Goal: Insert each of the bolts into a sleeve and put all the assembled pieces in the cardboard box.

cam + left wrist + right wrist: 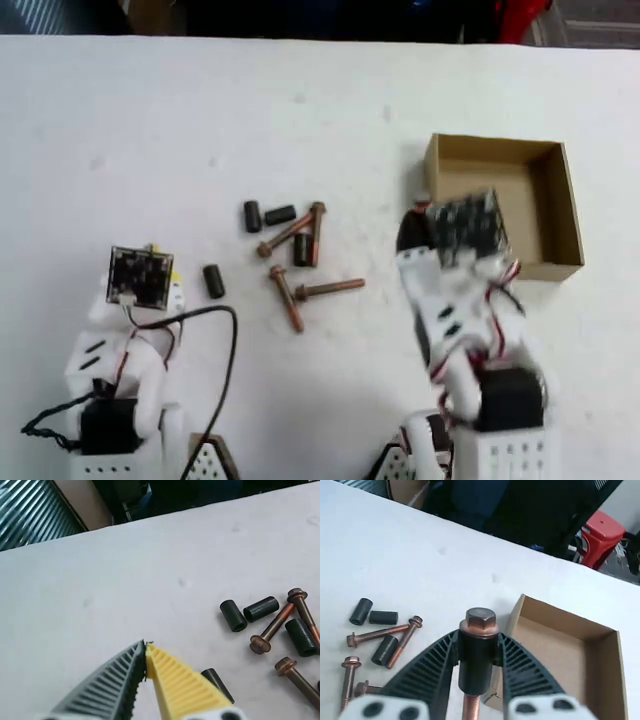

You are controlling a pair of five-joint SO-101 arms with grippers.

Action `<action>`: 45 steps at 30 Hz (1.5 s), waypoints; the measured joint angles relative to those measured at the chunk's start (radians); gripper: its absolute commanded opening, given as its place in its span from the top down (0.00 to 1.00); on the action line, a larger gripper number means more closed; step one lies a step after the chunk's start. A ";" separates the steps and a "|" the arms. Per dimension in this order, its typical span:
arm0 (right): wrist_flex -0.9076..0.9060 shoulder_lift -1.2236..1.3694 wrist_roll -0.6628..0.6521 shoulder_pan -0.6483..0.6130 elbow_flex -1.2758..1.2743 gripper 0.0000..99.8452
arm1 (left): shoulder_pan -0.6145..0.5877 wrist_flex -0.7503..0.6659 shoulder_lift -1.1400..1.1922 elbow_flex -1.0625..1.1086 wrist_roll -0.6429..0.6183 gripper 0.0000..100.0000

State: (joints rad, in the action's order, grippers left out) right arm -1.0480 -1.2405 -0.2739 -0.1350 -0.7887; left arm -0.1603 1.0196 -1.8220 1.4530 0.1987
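The right gripper [479, 647] is pinching a black sleeve [478, 662] between its two fingers. A copper bolt [480, 621] is running through that sleeve, its head sitting just past the fingertips and its shank pointing back toward the wrist. Directly beyond the fingertips, the cardboard box [555, 630] is standing open, its near wall almost under the held piece.

Off to this gripper's side, the loose parts are lying together on the bench [445, 545]. Four bolts [330, 288] and four sleeves [252, 216] are waiting there, none yet joined. Farther over, the left gripper [146, 652] is hanging above the bench with its fingers pressed together and nothing between them. One stray sleeve [217, 682] is lying just beside it, and the rest of the heap is a little beyond.

The step in hand looks like dropping the first assembled piece into the box, so most of the task is left to do. Three things could go wrong from here:
- **Bolt slipping out:** the fingers are clamping only the sleeve, so a tilt of the wrist could let the bolt slide free.
- **Early release:** opening over the near wall could bounce the piece back onto the bench.
- **Shoving the box:** a low approach could push the light box away.
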 measured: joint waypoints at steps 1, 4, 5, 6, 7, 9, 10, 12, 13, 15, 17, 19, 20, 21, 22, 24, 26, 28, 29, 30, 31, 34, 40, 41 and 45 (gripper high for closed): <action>0.000 0.049 0.000 0.025 0.025 0.98 | 0.000 0.000 0.006 0.005 0.000 0.98; 0.028 0.186 0.000 0.091 0.074 0.98 | 0.000 0.000 0.009 0.023 0.000 0.98; 0.044 0.229 0.000 0.109 0.083 0.98 | 0.000 0.000 0.006 0.031 0.000 0.98; 0.063 0.272 -0.002 0.126 0.091 0.98 | 0.000 0.000 0.011 0.035 0.000 0.98; 0.084 0.313 -0.006 0.138 0.094 0.98 | 0.000 0.000 0.011 0.037 0.000 0.98; 0.130 0.396 -0.040 0.163 0.095 0.98 | 0.000 0.000 0.006 0.037 0.000 0.98; 0.153 0.437 -0.064 0.173 0.095 0.98 | 0.000 0.000 0.006 0.037 0.000 0.98; 0.203 0.523 -0.101 0.193 0.095 0.98 | 0.000 0.000 0.006 0.037 0.000 0.98; 0.229 0.565 -0.110 0.206 0.095 0.98 | 0.000 0.000 0.006 0.037 0.000 0.98; 0.293 0.646 -0.121 0.232 0.097 0.98 | 0.000 0.000 0.006 0.037 0.000 0.98; 0.345 0.729 -0.126 0.253 0.117 0.98 | 0.000 0.000 0.005 0.052 0.000 0.98; 0.370 0.815 -0.127 0.265 0.163 0.98 | 0.000 -0.002 0.006 0.075 0.000 0.98; 0.376 0.861 -0.127 0.269 0.193 0.98 | 0.000 -0.014 0.006 0.089 0.000 0.98; 0.379 0.907 -0.127 0.270 0.224 0.98 | 0.000 -0.031 0.006 0.103 0.000 0.98; 0.381 0.959 -0.127 0.270 0.256 0.98 | 0.000 -0.048 0.006 0.117 0.000 0.98; 0.385 1.053 -0.130 0.267 0.313 0.98 | 0.000 -0.077 0.005 0.137 0.000 0.98; 0.387 1.146 -0.130 0.267 0.374 0.98 | 0.000 -0.086 0.006 0.143 0.000 0.98; 0.387 1.231 -0.130 0.269 0.425 0.98 | 0.000 -0.094 0.006 0.143 0.000 0.98; 0.387 1.270 -0.130 0.269 0.448 0.98 | 0.000 -0.097 0.006 0.143 0.000 0.98; 0.387 1.310 -0.130 0.269 0.470 0.98 | 0.000 -0.097 0.006 0.143 0.000 0.98; 0.387 1.344 -0.130 0.269 0.486 0.98 | 0.000 -0.097 0.006 0.143 0.000 0.98; 0.387 1.427 -0.130 0.269 0.531 0.98 | 0.000 -0.097 0.006 0.143 0.000 0.98; 0.387 1.524 -0.130 0.270 0.572 0.98 | 0.000 -0.097 0.006 0.143 0.000 0.98; 0.387 1.534 -0.130 0.270 0.577 0.98 | 0.000 -0.097 0.006 0.143 0.000 0.98; 0.387 1.560 -0.130 0.270 0.582 0.98 | 0.000 -0.097 0.006 0.143 0.000 0.98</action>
State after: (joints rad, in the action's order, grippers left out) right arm -0.6613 0.3199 -0.4043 0.1350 -0.2071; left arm -0.1603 0.9229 -1.8159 1.5957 0.1987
